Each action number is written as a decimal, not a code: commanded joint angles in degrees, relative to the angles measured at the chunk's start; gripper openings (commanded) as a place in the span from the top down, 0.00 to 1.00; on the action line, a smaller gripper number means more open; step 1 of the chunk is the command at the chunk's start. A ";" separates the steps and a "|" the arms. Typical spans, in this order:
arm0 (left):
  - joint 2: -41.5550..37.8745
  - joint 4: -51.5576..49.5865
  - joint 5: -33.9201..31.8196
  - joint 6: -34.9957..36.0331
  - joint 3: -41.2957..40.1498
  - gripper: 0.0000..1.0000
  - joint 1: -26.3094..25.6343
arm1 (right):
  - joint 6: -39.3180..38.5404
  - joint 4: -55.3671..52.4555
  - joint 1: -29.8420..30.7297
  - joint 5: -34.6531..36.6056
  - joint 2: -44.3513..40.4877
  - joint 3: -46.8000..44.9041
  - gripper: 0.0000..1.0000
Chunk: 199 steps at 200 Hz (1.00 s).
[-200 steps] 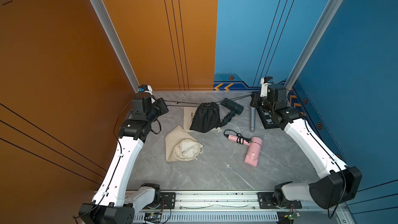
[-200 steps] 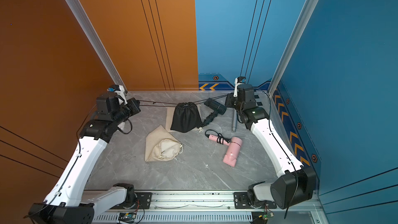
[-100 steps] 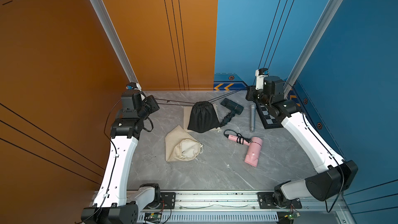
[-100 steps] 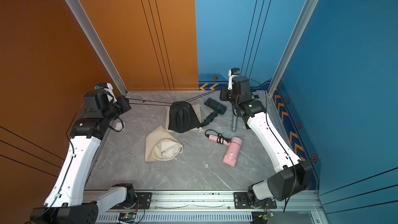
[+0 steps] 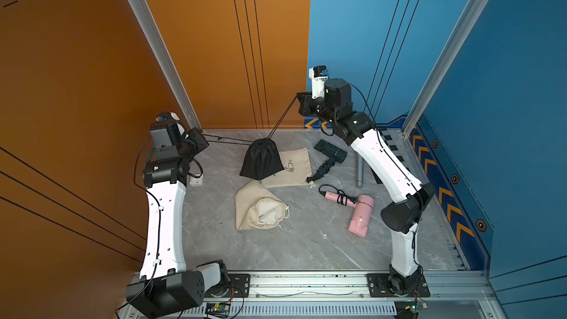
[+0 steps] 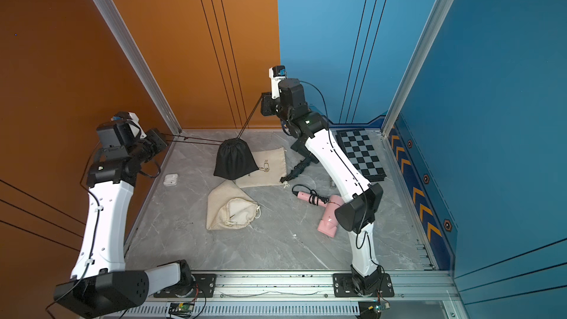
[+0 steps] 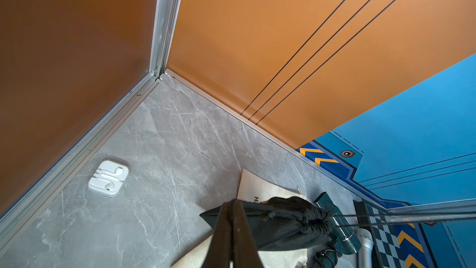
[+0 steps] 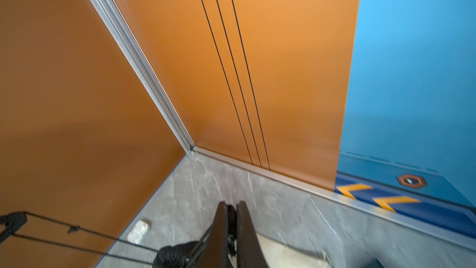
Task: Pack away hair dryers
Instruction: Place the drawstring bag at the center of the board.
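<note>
The left hand (image 5: 202,135) and the right hand (image 5: 299,98) are each pressed together on the black drawstring cords (image 5: 228,140) of the black cloth bag (image 5: 260,159) at 11 o'clock; the pink plastic hair dryer (image 5: 360,214) at 4 o'clock and the dark plastic hair dryer (image 5: 333,152) at 1 o'clock lie bare on the grey tabletop (image 5: 306,247); both, I judge, wait for packing.

Your grey marbled table (image 5: 306,250) carries an open beige cloth bag (image 5: 260,213) left of centre, pink plastic hair dryer (image 5: 361,211) right, white earphone case (image 6: 170,179) left.
</note>
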 commanded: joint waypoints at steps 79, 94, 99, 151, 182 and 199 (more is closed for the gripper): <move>3.39 18.14 9.91 -9.23 5.12 1.00 12.36 | 12.31 38.50 1.22 -2.12 20.13 14.25 1.00; 3.11 20.24 10.41 -9.25 4.82 1.00 13.08 | 13.84 41.20 1.32 -3.42 21.58 14.22 1.00; 3.18 20.70 10.72 -9.16 4.66 1.00 13.33 | 14.11 41.42 1.47 -4.10 21.96 14.22 1.00; 0.94 25.02 11.99 -9.86 -4.45 1.00 14.73 | 14.67 37.70 4.35 -13.65 20.18 7.02 1.00; -0.02 22.38 11.43 -9.82 -7.06 1.00 15.65 | 11.38 31.87 7.60 -17.07 15.85 -0.59 1.00; -1.21 22.21 10.50 -9.83 -8.93 1.00 15.69 | 10.09 28.05 8.79 -17.45 13.85 -4.00 1.00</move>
